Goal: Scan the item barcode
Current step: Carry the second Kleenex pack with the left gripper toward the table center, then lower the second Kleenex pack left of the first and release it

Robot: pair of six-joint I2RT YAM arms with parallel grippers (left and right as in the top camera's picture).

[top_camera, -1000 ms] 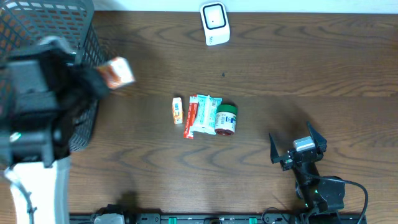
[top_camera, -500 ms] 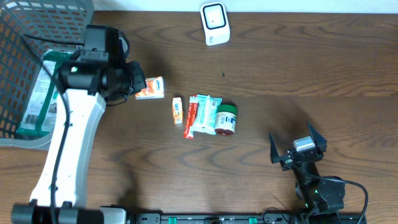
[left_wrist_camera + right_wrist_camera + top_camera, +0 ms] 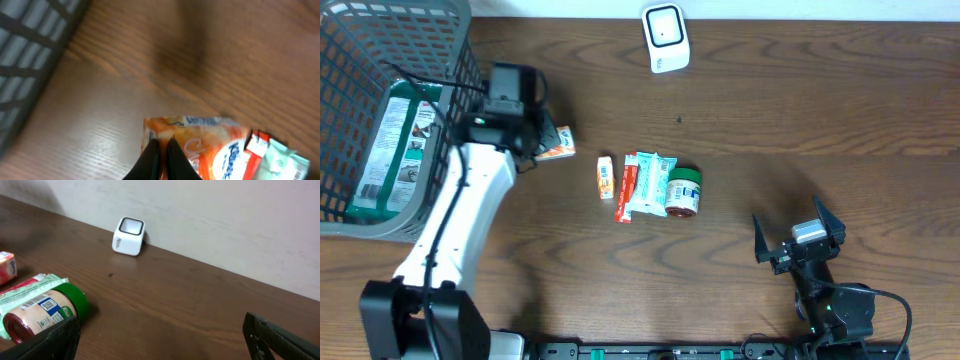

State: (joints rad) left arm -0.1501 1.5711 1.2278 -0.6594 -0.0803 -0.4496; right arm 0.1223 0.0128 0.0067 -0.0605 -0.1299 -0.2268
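The left gripper has its jaws together on one edge of the orange tissue pack. The left wrist view shows the two tips pinched over the pack's near border. The pack sits low over the worktop, down and to the left of the barcode scanner, with its long axis running out from the jaws roughly toward the scanner's side. The coming move turns on that diagonal gap. The left arm is the nearer one and already carries the item. The right gripper, jaws wide apart and empty, waits well away, down and to the right of the scanner.

A second ago the pack was lifted beside the wire basket. It has since travelled scannerward and dropped lower, while the right arm has not moved.
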